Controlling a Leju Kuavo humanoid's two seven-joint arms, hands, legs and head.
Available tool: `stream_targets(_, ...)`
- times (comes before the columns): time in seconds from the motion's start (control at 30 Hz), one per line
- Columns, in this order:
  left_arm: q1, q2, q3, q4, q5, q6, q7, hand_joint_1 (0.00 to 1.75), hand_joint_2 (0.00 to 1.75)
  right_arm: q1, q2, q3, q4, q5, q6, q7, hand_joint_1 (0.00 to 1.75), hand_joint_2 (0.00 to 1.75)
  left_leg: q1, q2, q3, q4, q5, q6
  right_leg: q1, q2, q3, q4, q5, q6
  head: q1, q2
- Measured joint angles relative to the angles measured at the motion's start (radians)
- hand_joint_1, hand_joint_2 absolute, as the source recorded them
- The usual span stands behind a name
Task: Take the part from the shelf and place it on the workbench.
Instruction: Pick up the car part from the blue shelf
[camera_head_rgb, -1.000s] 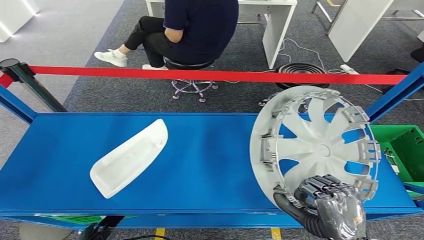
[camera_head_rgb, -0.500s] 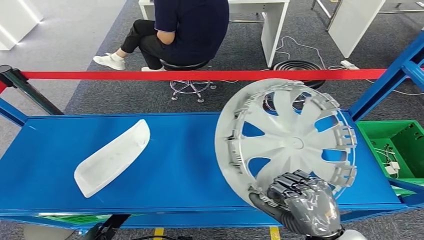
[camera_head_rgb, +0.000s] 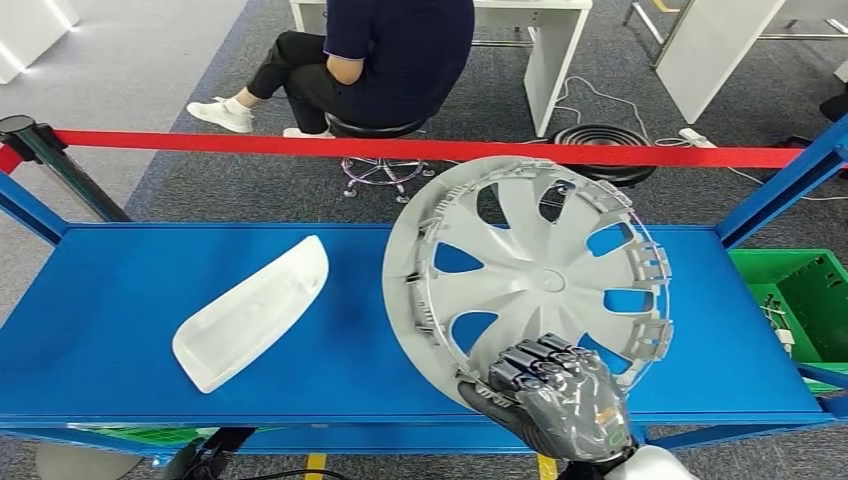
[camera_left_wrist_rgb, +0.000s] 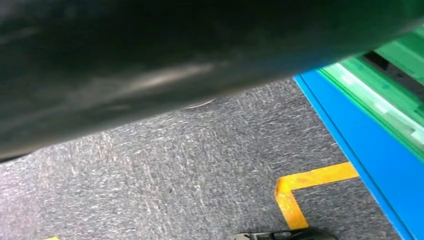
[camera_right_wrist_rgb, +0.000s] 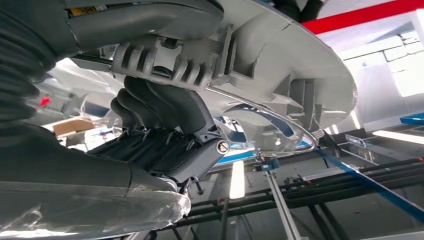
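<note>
A large grey wheel cover (camera_head_rgb: 530, 275) with curved spokes and clips along its rim is held tilted above the blue workbench (camera_head_rgb: 120, 330), over its middle-right part. My right hand (camera_head_rgb: 560, 395) grips the cover's near rim from below, fingers curled over the edge. In the right wrist view the dark fingers (camera_right_wrist_rgb: 165, 107) wrap the ribbed rim of the wheel cover (camera_right_wrist_rgb: 270, 55). A white elongated plastic part (camera_head_rgb: 250, 312) lies on the bench's left half.
A red barrier tape (camera_head_rgb: 300, 147) runs across behind the bench. Beyond it a person (camera_head_rgb: 380, 55) sits on a stool at a white desk. A green bin (camera_head_rgb: 800, 300) stands at the right end. Blue uprights flank the bench. Yellow floor marking (camera_left_wrist_rgb: 300, 192) lies beside the frame.
My right hand has carried the wheel cover leftward, from the bench's right end towards its middle. The head camera swayed slightly; the white part stayed in place.
</note>
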Motion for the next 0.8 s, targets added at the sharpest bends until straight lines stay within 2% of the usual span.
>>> stream_targets(0.03, -0.001, 0.0, 0.0, 0.0, 0.0, -0.003, -0.001, 0.0, 0.0, -0.015, 0.008, 0.013, 0.015, 0.018, 0.0, 0.011, 1.75, 1.75, 0.001, 0.0, 0.002, 0.0, -0.001, -0.001, -0.001, 0.0, 0.02, -0.042, 0.03, 0.0, 0.0, 0.0)
stream_targets(0.07, -0.002, 0.0, 0.0, 0.0, -0.001, -0.005, -0.002, 0.0, 0.0, -0.03, 0.017, 0.025, 0.029, 0.035, 0.0, 0.022, 1.75, 1.75, 0.002, -0.001, 0.005, 0.0, -0.002, -0.003, -0.003, 0.0, 0.055, -0.111, 0.066, 0.0, 0.0, 0.0)
stream_targets(0.1, -0.003, 0.0, 0.0, 0.0, -0.002, -0.007, -0.002, 0.0, 0.0, -0.045, 0.025, 0.037, 0.042, 0.049, 0.0, 0.032, 1.75, 1.75, 0.001, -0.002, 0.006, 0.001, -0.004, -0.008, -0.004, 0.0, 0.092, -0.18, 0.091, -0.001, 0.0, 0.0)
stream_targets(0.13, -0.003, 0.0, -0.001, 0.0, -0.002, -0.007, -0.003, 0.0, 0.44, -0.06, 0.033, 0.05, 0.053, 0.062, -0.001, 0.042, 1.75, 1.75, -0.001, -0.003, 0.006, 0.002, -0.005, -0.013, -0.004, 0.002, 0.119, -0.233, 0.107, -0.003, 0.0, 0.0)
stream_targets(0.17, -0.004, 0.0, -0.001, 0.0, -0.003, -0.008, -0.004, 0.0, 0.87, -0.074, 0.041, 0.062, 0.064, 0.075, -0.001, 0.052, 1.75, 1.75, -0.002, -0.004, 0.004, 0.003, -0.004, -0.019, -0.003, 0.003, 0.134, -0.26, 0.111, -0.007, -0.001, 0.0)
stream_targets(0.23, -0.005, 0.0, -0.002, 0.0, -0.003, -0.009, -0.007, 0.0, 1.75, -0.099, 0.056, 0.087, 0.085, 0.099, -0.002, 0.074, 1.75, 1.75, -0.002, -0.005, 0.0, 0.001, 0.001, -0.031, 0.0, 0.005, 0.134, -0.267, 0.109, -0.02, -0.004, 0.0)
stream_targets(0.3, -0.006, 0.0, -0.003, 0.0, -0.003, -0.008, -0.011, 0.0, 1.75, -0.12, 0.069, 0.108, 0.102, 0.124, -0.006, 0.095, 1.75, 1.75, 0.001, -0.003, -0.005, 0.01, -0.008, -0.041, -0.001, 0.005, 0.133, -0.27, 0.112, -0.034, -0.006, 0.0)
stream_targets(0.33, -0.008, 0.0, -0.003, 0.0, -0.003, -0.007, -0.012, 0.0, 1.75, -0.13, 0.075, 0.117, 0.109, 0.135, -0.008, 0.104, 1.75, 1.75, 0.001, -0.003, -0.018, 0.037, -0.027, -0.046, -0.002, 0.005, 0.133, -0.272, 0.114, -0.041, -0.007, 0.0)
stream_targets(0.37, -0.009, 0.0, -0.004, 0.0, -0.003, -0.006, -0.012, 0.0, 1.75, -0.14, 0.082, 0.124, 0.116, 0.142, -0.01, 0.109, 1.75, 1.75, 0.001, -0.002, -0.04, 0.085, -0.054, -0.049, -0.003, 0.004, 0.133, -0.273, 0.115, -0.047, -0.009, 0.0)
stream_targets(0.43, -0.009, -0.001, -0.004, 0.0, -0.003, -0.005, -0.012, 0.0, 1.75, -0.159, 0.092, 0.138, 0.13, 0.153, -0.013, 0.113, 1.75, 1.75, 0.001, -0.002, -0.105, 0.219, -0.113, -0.052, -0.002, 0.003, 0.132, -0.273, 0.114, -0.053, -0.011, 0.0)
stream_targets(0.47, -0.009, -0.001, -0.004, 0.0, -0.004, -0.005, -0.012, 0.0, 1.75, -0.168, 0.097, 0.145, 0.137, 0.158, -0.013, 0.114, 1.75, 1.75, 0.001, -0.002, -0.13, 0.268, -0.125, -0.052, -0.001, 0.003, 0.131, -0.273, 0.114, -0.054, -0.011, 0.0)
stream_targets(0.5, -0.01, -0.001, -0.004, 0.0, -0.004, -0.005, -0.012, 0.0, 1.75, -0.179, 0.102, 0.151, 0.143, 0.162, -0.011, 0.116, 1.75, 1.75, 0.001, -0.002, -0.139, 0.282, -0.117, -0.052, -0.001, 0.004, 0.132, -0.273, 0.114, -0.055, -0.011, 0.0)
stream_targets(0.53, -0.011, -0.001, -0.004, 0.0, -0.004, -0.004, -0.012, 0.0, 1.75, -0.192, 0.108, 0.157, 0.148, 0.165, -0.009, 0.118, 1.75, 1.75, 0.001, -0.002, -0.131, 0.259, -0.091, -0.05, -0.001, 0.004, 0.132, -0.273, 0.114, -0.055, -0.011, 0.0)
stream_targets(0.6, -0.015, 0.0, -0.005, 0.0, -0.004, -0.004, -0.013, 0.0, 1.75, -0.218, 0.119, 0.165, 0.157, 0.166, -0.003, 0.123, 1.75, 1.75, 0.001, 0.0, -0.077, 0.137, -0.021, -0.047, 0.0, 0.005, 0.134, -0.272, 0.113, -0.051, -0.011, 0.0)
stream_targets(0.63, -0.017, 0.0, -0.005, 0.0, -0.004, -0.004, -0.013, 0.0, 1.75, -0.23, 0.123, 0.167, 0.16, 0.166, 0.0, 0.125, 1.75, 1.75, 0.002, 0.0, -0.05, 0.076, 0.001, -0.045, 0.002, 0.005, 0.133, -0.269, 0.111, -0.047, -0.012, 0.0)
stream_targets(0.7, -0.02, -0.001, -0.006, 0.0, -0.004, -0.004, -0.015, 0.0, 1.75, -0.248, 0.128, 0.169, 0.165, 0.166, 0.003, 0.126, 1.75, 1.75, 0.001, -0.001, -0.025, 0.015, 0.012, -0.039, 0.007, 0.006, 0.129, -0.267, 0.111, -0.037, -0.012, 0.0)
stream_targets(0.8, -0.02, -0.002, -0.006, 0.0, -0.004, -0.003, -0.018, 0.0, 1.75, -0.265, 0.132, 0.174, 0.172, 0.165, 0.005, 0.127, 1.75, 1.75, 0.002, -0.003, -0.026, 0.009, 0.013, -0.023, 0.005, 0.004, 0.122, -0.263, 0.106, -0.022, -0.011, 0.0)
